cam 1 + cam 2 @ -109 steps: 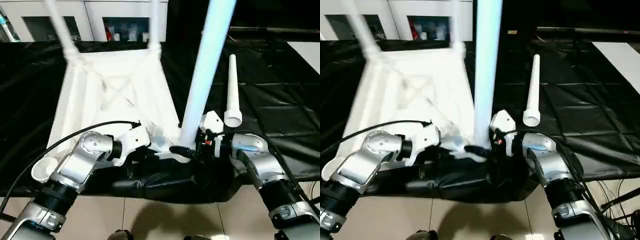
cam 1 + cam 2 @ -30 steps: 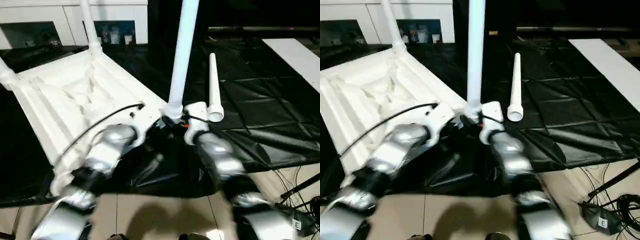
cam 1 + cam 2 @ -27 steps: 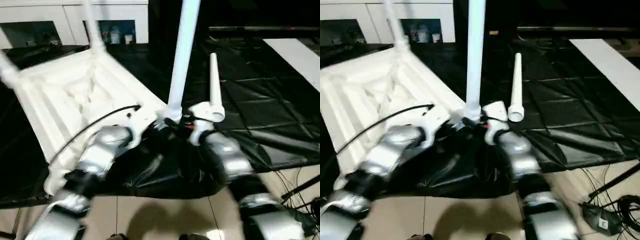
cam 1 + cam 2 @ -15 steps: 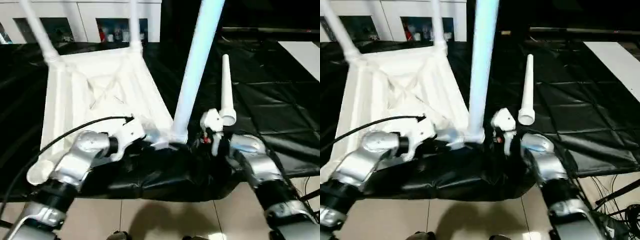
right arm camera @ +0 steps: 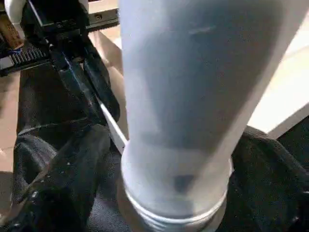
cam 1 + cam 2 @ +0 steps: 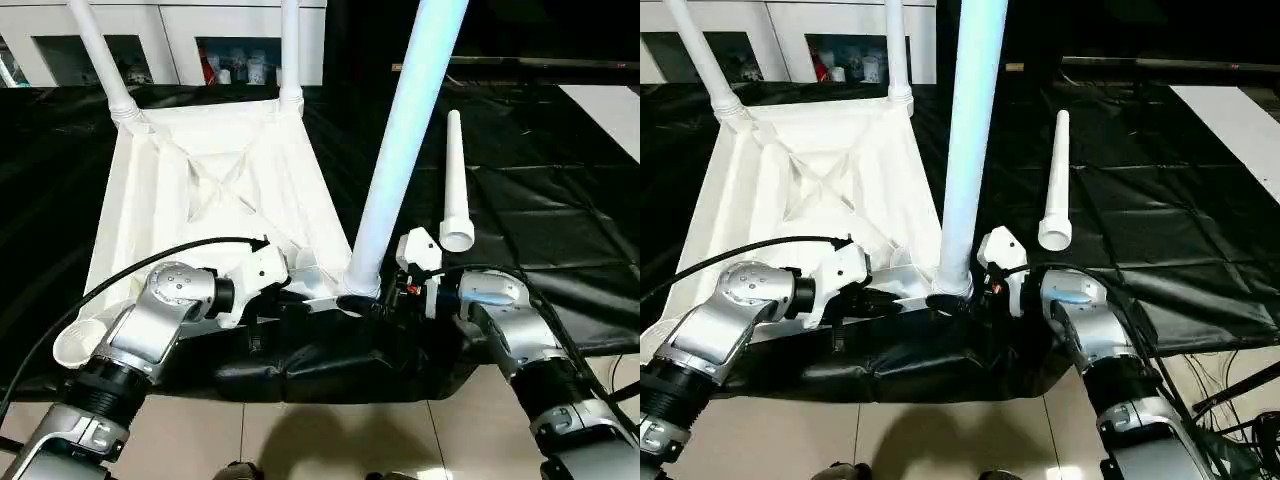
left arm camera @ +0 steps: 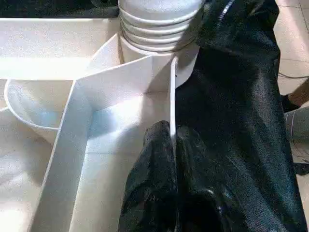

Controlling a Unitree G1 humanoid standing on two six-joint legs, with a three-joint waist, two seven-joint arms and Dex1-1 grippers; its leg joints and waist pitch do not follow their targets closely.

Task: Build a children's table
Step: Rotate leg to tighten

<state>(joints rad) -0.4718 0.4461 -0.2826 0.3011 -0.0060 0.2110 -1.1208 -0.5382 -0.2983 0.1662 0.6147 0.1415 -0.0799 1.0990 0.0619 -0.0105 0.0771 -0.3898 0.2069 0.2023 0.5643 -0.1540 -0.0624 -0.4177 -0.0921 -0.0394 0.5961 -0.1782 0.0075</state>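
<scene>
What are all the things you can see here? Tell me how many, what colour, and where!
Table top: one, white, upside down on the black sheet, left of middle.
Fitted legs: three, white; two at the far corners, one at the near right corner, all standing up.
Loose leg: one, white, lying on the sheet to the right.
Empty socket: one, white, near left corner.
Black sheet: one, covering the big table.
Cabinet: one, white with glass doors, at the back.
Floor: pale tiles, at the front.
Left hand: one, black fingers pinching the table top's rim.
Right hand: one, black fingers either side of the near leg's base.
</scene>
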